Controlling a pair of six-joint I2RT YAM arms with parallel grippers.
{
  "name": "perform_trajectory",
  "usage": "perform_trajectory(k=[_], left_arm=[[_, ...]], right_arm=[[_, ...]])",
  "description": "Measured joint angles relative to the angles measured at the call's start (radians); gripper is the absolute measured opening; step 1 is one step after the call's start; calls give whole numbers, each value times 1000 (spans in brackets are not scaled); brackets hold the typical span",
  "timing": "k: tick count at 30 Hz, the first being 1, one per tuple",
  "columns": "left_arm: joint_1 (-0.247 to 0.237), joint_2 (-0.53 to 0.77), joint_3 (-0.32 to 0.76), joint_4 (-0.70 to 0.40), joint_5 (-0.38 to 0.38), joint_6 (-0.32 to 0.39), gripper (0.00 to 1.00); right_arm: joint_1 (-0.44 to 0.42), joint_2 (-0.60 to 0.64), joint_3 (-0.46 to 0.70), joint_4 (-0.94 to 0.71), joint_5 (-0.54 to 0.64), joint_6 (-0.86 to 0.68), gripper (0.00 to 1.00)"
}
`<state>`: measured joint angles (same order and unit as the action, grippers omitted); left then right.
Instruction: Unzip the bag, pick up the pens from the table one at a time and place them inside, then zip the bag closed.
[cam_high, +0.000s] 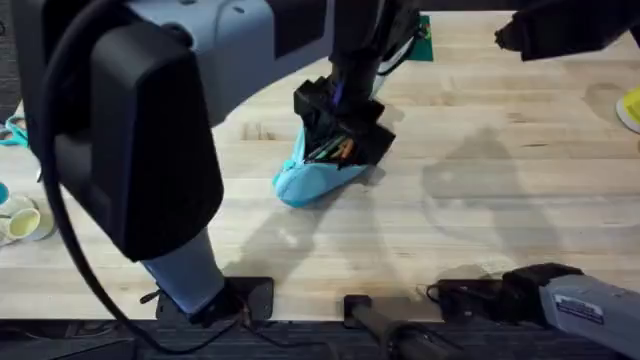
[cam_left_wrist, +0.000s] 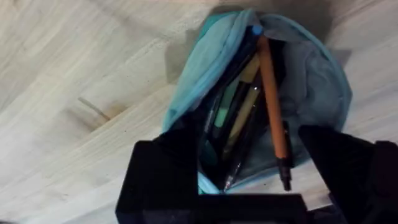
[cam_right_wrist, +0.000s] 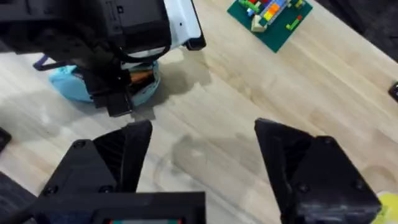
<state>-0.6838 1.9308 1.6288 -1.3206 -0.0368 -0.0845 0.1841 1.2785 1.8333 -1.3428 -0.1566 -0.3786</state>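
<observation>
The bag (cam_high: 312, 178) lies near the middle of the bench (cam_high: 480, 200), light blue, its zipper undone and its mouth gaping. The left gripper (cam_high: 340, 135) hangs right over that mouth. In the left wrist view its two black fingers (cam_left_wrist: 165, 174) stand apart on either side of the opening, clamped on nothing, the gripper (cam_left_wrist: 249, 186) centred above the bag (cam_left_wrist: 311, 93). Inside, several pens crowd together: the orange pen (cam_left_wrist: 272, 99) runs the length of the opening, with its dark tip just past the fabric edge near the fingers, and darker and greenish barrels lie beside it. I cannot tell which of the dark ones is the black pen.

The right gripper (cam_right_wrist: 202, 162) is held well apart from the bag, above bare bench (cam_right_wrist: 249, 93), its fingers (cam_right_wrist: 292, 162) spread wide and empty. From its wrist camera the left gripper (cam_right_wrist: 115, 93) shows over the bag (cam_right_wrist: 68, 84), with a trace of orange at the mouth. A green plate of coloured bricks (cam_right_wrist: 270, 15) lies at the far side of the bench, well away from the bag.
</observation>
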Motion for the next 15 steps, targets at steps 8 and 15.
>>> perform_trajectory(k=[8, 15], left_arm=[[0, 0, 109, -110, 0, -3, 985], [5, -1, 197, -198, -1, -3, 985]], right_arm=[[0, 0, 0, 5, 0, 0, 996], [0, 0, 0, 7, 0, -4, 996]])
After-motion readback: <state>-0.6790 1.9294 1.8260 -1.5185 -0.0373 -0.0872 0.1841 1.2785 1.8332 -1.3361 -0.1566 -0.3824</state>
